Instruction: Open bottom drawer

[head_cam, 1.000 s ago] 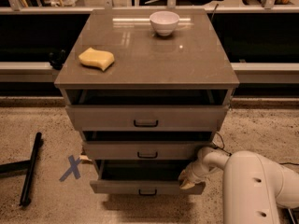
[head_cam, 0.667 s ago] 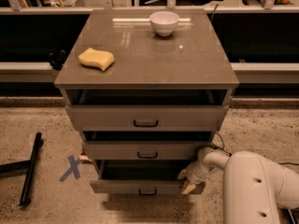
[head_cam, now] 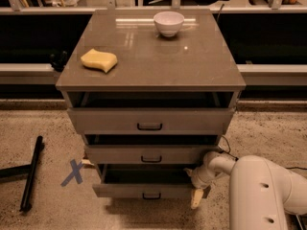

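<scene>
Low right in the frame: big white arm point(head_cam: 261, 195), round and smooth, shiny like plastic. At its tip, the gripper point(head_cam: 197, 191), right beside the right end of the bottom drawer point(head_cam: 139, 190). Open or closed: fully open.

Hardly any change from a moment ago, except that the gripper has opened wider. Same spot for the gripper, same small dark gap behind the drawer front. Probably a finished pull, with the gripper letting go.

Low middle for that drawer: flat grey-beige front, small black pull point(head_cam: 151, 195), out just a little way.

To the left, speckled floor point(head_cam: 48, 138) with a blue X point(head_cam: 73, 171) of tape and a thin black rod point(head_cam: 31, 174).

Higher up, the middle drawer point(head_cam: 120, 155) and the top drawer point(head_cam: 110, 121), both out a bit too, with the same flat fronts.

Toward the top, the cabinet top point(head_cam: 158, 61), brown, smooth and shiny. On it, a soft yellow sponge point(head_cam: 99, 60) at the left and a round white bowl point(head_cam: 168, 23) far back.
</scene>
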Controlling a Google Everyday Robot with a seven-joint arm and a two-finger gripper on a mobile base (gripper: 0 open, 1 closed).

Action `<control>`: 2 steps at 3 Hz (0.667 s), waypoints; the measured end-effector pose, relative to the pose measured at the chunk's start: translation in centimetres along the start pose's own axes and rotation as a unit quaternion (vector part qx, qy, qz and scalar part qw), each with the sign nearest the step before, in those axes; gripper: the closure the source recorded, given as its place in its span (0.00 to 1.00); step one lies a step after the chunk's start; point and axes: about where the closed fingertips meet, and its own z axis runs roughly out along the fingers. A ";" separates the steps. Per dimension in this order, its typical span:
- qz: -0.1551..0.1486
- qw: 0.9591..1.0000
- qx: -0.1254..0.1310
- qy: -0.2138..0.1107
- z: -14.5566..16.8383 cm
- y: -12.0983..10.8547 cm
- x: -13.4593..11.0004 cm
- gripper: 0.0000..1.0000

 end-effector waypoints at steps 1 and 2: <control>0.001 1.000 0.005 0.005 0.5 1.2 -0.1 0.00; 0.000 1.000 0.010 0.001 1.5 3.0 -0.2 0.00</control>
